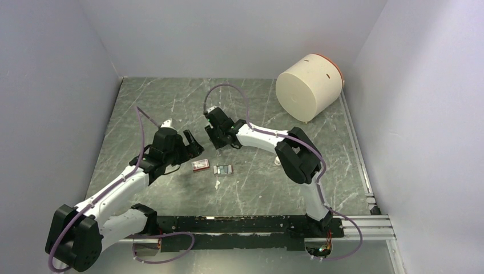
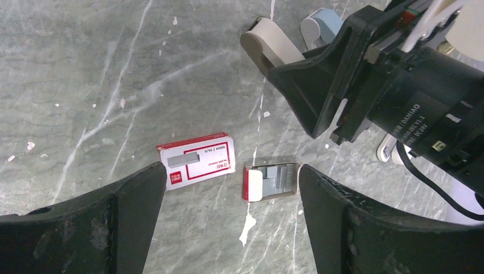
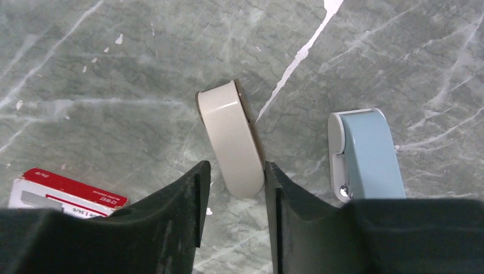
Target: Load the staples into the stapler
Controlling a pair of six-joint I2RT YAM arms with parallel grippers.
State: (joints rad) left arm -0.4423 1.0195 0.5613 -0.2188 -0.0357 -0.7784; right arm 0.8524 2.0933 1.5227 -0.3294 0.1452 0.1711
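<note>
Right gripper (image 3: 233, 188) fingers straddle the beige stapler (image 3: 231, 145), close on its sides, contact unclear. Left gripper (image 2: 228, 200) fingers wide apart, hovering over the staples (image 2: 271, 181) lying on the table (image 2: 85, 68) beside the red box (image 2: 196, 160). Looks like pre-grasp stage. Next: left descends and pinches the staples; stapler needs holding and opening.

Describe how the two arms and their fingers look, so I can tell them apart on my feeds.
Both arms look alike: white link shells, black joints, a mauve cable looping along each. The left gripper and right gripper have broad matte-black fingers, scuffed. The right wrist housing carries white DAMIAO lettering.
</note>
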